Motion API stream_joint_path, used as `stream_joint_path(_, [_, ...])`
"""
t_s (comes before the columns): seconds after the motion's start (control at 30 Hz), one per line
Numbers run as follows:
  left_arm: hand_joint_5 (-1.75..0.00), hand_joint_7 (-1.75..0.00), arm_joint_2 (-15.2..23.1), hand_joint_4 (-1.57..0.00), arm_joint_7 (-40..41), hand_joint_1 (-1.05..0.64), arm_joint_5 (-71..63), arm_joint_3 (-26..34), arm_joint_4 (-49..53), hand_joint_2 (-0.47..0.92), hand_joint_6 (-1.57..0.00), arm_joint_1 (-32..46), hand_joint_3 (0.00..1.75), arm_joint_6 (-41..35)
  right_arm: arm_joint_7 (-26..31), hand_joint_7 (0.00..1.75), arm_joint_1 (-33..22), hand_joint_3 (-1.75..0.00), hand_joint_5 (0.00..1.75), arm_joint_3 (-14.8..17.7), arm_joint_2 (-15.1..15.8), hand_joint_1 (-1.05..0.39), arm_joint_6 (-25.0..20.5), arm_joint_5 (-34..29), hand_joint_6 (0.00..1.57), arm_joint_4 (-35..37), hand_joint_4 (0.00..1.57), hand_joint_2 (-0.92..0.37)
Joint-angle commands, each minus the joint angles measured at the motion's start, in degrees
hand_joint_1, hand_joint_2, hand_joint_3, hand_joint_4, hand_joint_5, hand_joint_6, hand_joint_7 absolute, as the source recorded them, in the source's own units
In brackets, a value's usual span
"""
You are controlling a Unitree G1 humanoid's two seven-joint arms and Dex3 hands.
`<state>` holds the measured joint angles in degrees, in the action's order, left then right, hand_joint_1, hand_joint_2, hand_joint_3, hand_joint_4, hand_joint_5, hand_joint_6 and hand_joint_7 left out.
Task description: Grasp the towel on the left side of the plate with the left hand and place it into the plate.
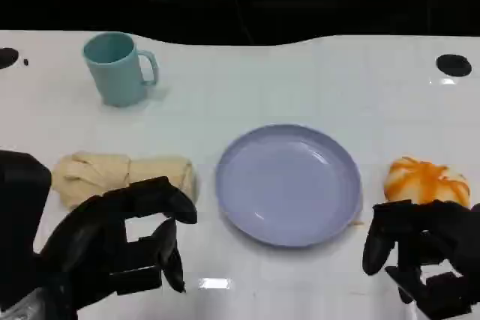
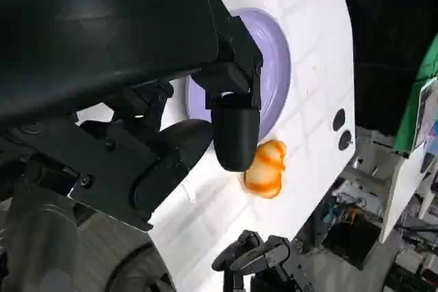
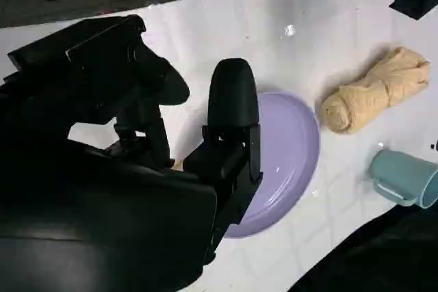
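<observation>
The towel (image 1: 124,175) lies rolled on the table (image 1: 300,80), just left of the plate (image 1: 289,183) (not yet touched). The left hand (image 1: 124,249) hovers near it — fingers nearly closed, holding nothing. The right hand (image 1: 420,256) is likewise empty, fingers loosely spread.

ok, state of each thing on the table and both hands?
towel: rolled, on the table left of the plate, not held
plate: empty, upright
mug: upright, far left
orange object: on the table, right of plate
left hand: nearly closed, holds nothing
right hand: open, holds nothing
</observation>
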<state>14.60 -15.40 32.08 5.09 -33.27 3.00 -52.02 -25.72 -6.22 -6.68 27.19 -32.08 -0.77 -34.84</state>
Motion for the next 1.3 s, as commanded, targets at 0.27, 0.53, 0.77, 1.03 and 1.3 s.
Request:
stream_joint_path(0.27, [-1.75, -1.75, 0.88, -0.82, 0.32, -0.15, -0.58, 0.23, 0.55, 0.57, -0.68, -0.01, 1.26, 1.07, 0.33, 1.43, 0.48, -1.03, 1.66, 0.08, 0.23, 0.04, -0.71, 0.01, 0.67, -0.65, 0.70, -0.60])
stream_joint_path(0.53, [-1.75, -1.75, 0.47, -0.82, 1.48, -0.16, -0.62, 0.39, 0.49, 0.58, -0.67, -0.16, 1.23, 0.39, 0.40, 1.43, 0.66, -1.02, 1.66, -0.02, 0.27, 0.04, -1.06, -0.05, 0.67, -0.68, 0.69, -0.61])
stream_joint_path(0.77, [-1.75, -1.74, 0.11, -0.82, 4.40, -0.14, -1.35, 0.35, -0.59, 0.57, -0.68, -0.40, 1.23, -0.49, 0.67, 1.43, 0.86, -1.02, 1.66, -0.37, -0.07, 0.05, -1.54, 0.00, 0.67, -0.70, 0.70, -0.61])
stream_joint_path(1.03, [-1.70, -1.38, 2.62, -0.69, 4.03, -0.09, -7.25, -1.06, -1.54, 0.56, -0.72, 0.66, 1.19, 6.52, 0.94, 1.43, 0.70, -1.03, 1.67, -0.95, -0.42, 0.05, -1.16, 0.06, 0.67, -1.01, 0.70, -0.61])
stream_joint_path(1.3, [-1.00, -0.40, 10.23, -0.45, 1.57, -0.26, -23.65, -4.56, 1.86, 0.88, -0.56, -0.62, 0.35, 25.28, 1.45, 1.42, 1.60, -1.03, 1.68, -2.24, -0.39, 0.03, -2.05, -1.01, 0.68, -1.26, 0.71, -0.60])
